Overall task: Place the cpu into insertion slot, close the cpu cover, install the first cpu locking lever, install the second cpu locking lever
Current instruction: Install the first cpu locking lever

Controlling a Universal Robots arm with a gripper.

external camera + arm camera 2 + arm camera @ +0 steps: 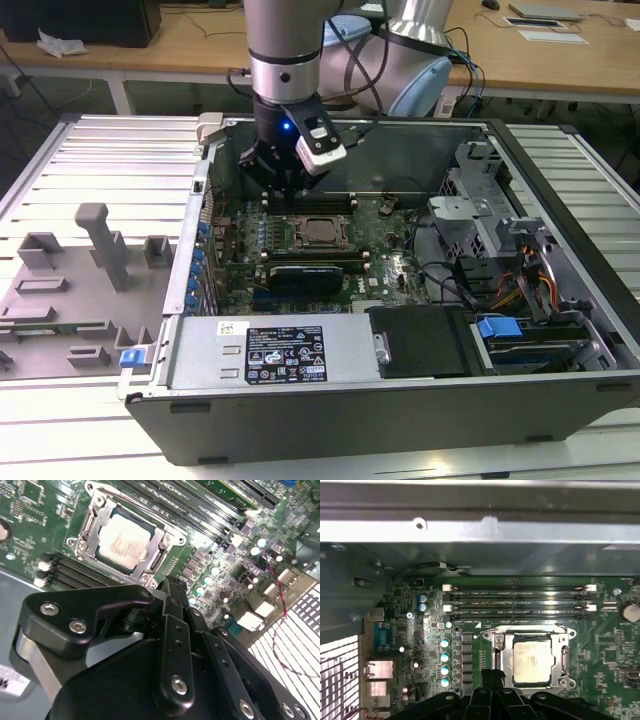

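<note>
cpu (122, 539) is seated in slot (75, 544), cover (98, 520) is folded down over it, just ahead of tool (172, 586). Tool is clamped shut, nothing held. Locking cannot be judged.

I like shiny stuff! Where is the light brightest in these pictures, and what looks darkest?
First wrist view: the metal case edge glares almost white. Second wrist view: the cpu top gleams pale, and the black gripper is darkest. Exterior view: a small blue light glows on the arm.
</note>
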